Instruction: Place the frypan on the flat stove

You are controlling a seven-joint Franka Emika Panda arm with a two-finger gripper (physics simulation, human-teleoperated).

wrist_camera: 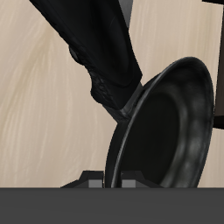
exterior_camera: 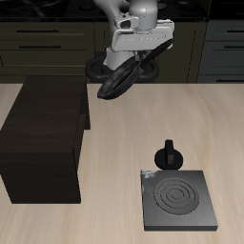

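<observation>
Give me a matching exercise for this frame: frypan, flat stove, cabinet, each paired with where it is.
Things:
1. frypan
2. flat stove
3. cabinet

Places:
A. flat on the table near its front edge
B. on the table, apart from the stove
C. tilted in the air, held by the gripper

Pairs: 1-C, 2-A, 3-B

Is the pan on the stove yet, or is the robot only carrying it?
Done: the frypan is picked up, hanging tilted in the air at the back of the table. In hand: the tool grips it by the rim. Left: the flat stove, near the table's front edge, has nothing on its rings, so the pan must travel over there, come down and be let go.
</observation>
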